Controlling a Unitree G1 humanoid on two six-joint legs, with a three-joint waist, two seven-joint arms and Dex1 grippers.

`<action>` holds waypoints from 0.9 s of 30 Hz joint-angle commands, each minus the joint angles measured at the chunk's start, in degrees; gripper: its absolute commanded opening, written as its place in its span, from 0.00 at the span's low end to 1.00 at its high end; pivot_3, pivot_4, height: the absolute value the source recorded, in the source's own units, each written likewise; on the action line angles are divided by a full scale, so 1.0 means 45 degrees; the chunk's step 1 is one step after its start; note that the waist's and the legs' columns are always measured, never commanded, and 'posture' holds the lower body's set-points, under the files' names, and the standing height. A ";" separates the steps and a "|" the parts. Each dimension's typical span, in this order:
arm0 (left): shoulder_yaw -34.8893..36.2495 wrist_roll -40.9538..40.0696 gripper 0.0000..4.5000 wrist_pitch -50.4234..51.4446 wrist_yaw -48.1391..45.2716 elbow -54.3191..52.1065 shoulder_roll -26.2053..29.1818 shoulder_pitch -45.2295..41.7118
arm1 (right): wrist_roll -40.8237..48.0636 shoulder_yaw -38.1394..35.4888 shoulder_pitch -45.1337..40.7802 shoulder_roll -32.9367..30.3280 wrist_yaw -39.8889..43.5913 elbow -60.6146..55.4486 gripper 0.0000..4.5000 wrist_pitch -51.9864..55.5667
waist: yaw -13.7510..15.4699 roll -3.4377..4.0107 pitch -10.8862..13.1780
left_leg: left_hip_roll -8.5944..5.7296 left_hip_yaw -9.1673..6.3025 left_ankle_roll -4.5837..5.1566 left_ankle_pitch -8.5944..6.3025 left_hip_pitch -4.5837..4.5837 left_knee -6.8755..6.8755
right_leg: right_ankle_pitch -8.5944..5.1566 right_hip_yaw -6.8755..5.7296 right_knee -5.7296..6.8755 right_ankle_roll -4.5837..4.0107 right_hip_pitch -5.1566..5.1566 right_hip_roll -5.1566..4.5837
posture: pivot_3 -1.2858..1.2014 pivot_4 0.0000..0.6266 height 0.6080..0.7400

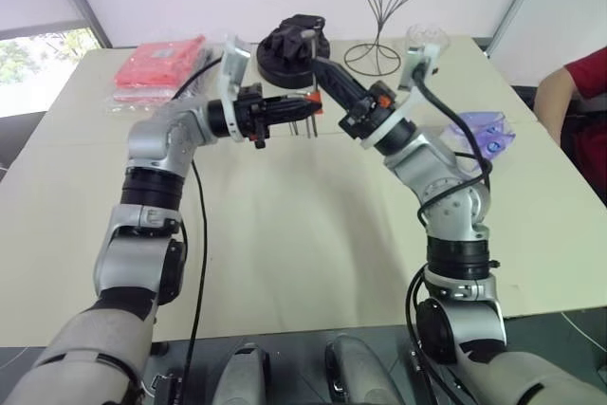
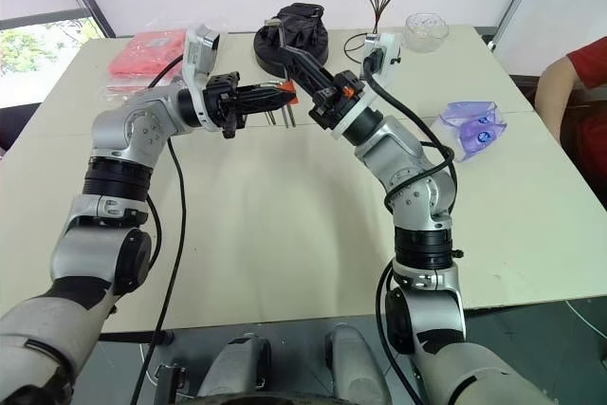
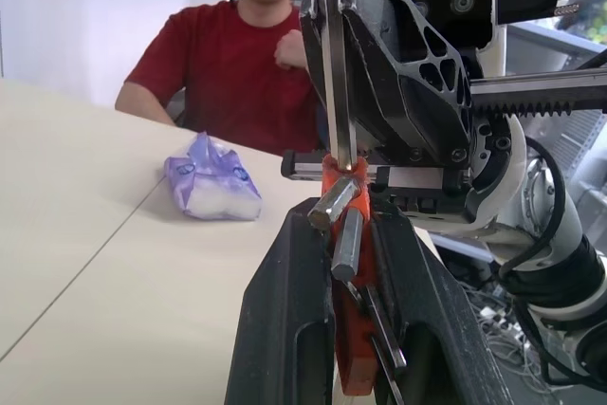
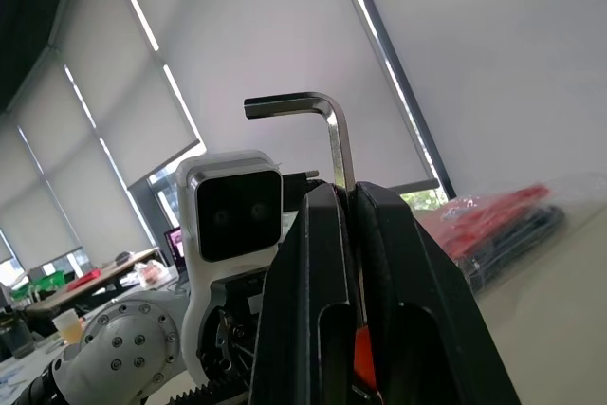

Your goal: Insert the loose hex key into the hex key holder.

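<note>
The loose hex key [image 4: 334,135] is what I'm watching: a thin L-shaped rod of dull grey metal, hexagonal along its shaft, its short leg bent off at the top. My right gripper [image 4: 343,198] has both black fingers pressed flat against the long leg, clamped tight, with the bend standing clear above the fingertips. In the left wrist view the same shaft [image 3: 334,54] comes straight down to the top of the hex key holder [image 3: 351,282], meeting the orange plastic; I can't tell whether the tip has entered a slot.

The holder is a small orange-red plastic block, smooth and slightly glossy, and my left gripper [image 1: 285,107] is closed on it, matte black fingers on either side. Stubby silver key ends [image 3: 334,204] poke from its top, faceted and shiny, and thin metal prongs [image 1: 305,126] hang below it in the head view.

Both grippers meet above the far part of the pale, smooth table [image 1: 285,234], held well off its surface. Behind them sits a black rounded object [image 1: 292,54], and a thin black wire stand [image 1: 384,7] with looping curves. A red plastic-wrapped packet [image 1: 159,65] lies far left, crinkly and glossy. A soft purple-and-white wrapped pack [image 1: 482,132] rests to the right, near a person in a red shirt [image 3: 242,73].
</note>
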 commanded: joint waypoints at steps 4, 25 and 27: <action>0.0380 -0.0213 0.00 -0.0548 -0.0055 -0.0711 0.0173 -0.0319 | -0.0188 0.0596 0.0231 -0.0364 0.0572 -0.0155 0.01 0.0315 | 0.0009 0.0000 0.0000 | 0.0000 0.0001 0.0000 0.0000 -0.0001 0.0000 | 0.0000 0.0000 0.0000 0.0000 0.0000 -0.0002 | 0.52 0.24 1.00; 0.0114 0.0623 0.00 -0.1436 -0.0812 0.0312 0.0412 -0.0708 | -0.0158 0.0326 0.0493 -0.0508 0.0261 -0.0002 0.01 0.0639 | 0.0006 0.0000 0.0000 | -0.0001 0.0001 0.0000 0.0000 -0.0001 0.0001 | 0.0000 0.0000 -0.0001 0.0000 0.0000 0.0000 | 0.52 0.24 1.00; 0.0141 0.0599 0.00 -0.1426 -0.0813 0.0352 0.0412 -0.0745 | -0.0184 0.0349 0.0538 -0.0545 0.0273 0.0005 0.01 0.0662 | 0.0006 0.0000 0.0000 | -0.0001 0.0001 0.0000 0.0000 -0.0001 0.0001 | 0.0000 0.0000 -0.0001 0.0000 0.0000 0.0000 | 0.52 0.24 1.00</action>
